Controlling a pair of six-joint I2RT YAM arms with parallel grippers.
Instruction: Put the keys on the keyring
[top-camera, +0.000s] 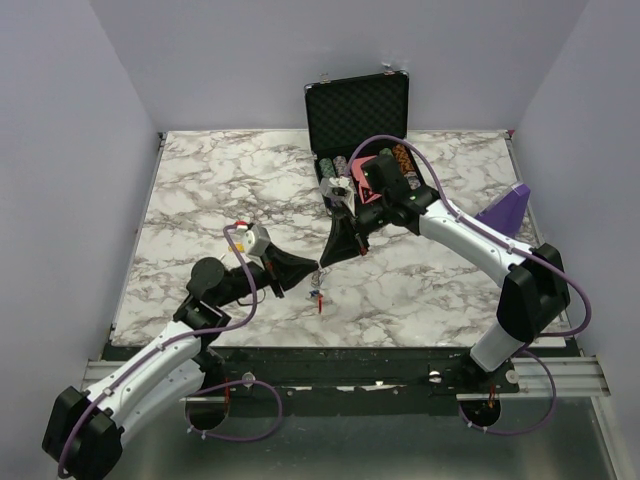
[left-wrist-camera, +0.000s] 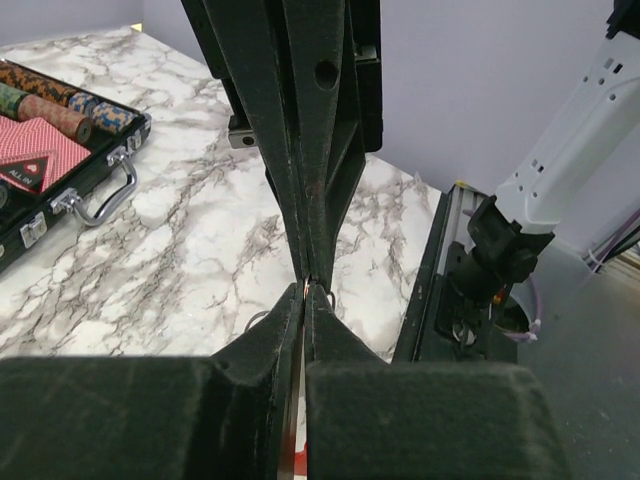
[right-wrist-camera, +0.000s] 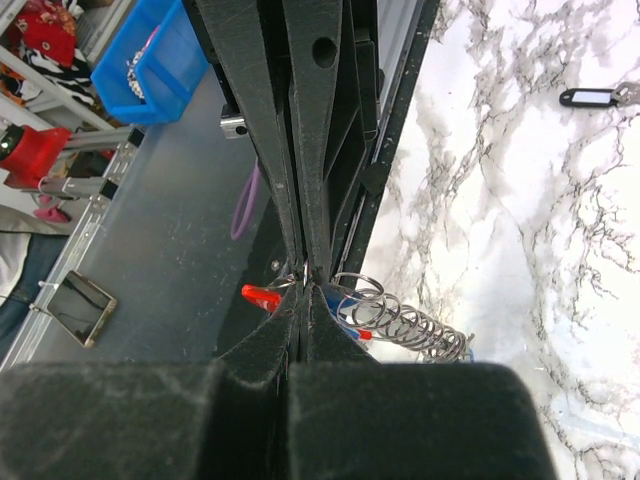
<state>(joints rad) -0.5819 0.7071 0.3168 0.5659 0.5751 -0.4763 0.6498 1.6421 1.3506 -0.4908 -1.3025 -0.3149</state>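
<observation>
left gripper (top-camera: 313, 271), right gripper (top-camera: 324, 262) meet tip to tip over table (top-camera: 200, 200); keyring (top-camera: 318, 298) just below tips. left wrist: fingers (left-wrist-camera: 258, 348) nearly together, hairline slit; pinching anything, cannot tell. right wrist: fingers (right-wrist-camera: 255, 348) pressed together; red keyring end, coiled silver rings (right-wrist-camera: 405, 325) just past tips; tagged key (right-wrist-camera: 592, 97) lies well apart.

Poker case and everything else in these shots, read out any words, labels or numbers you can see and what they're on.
Red card pack in the case: pale letters on a dark patch, too blurred to read.
Key tag on the table: white label, no writing visible.
Nothing else legible.
</observation>
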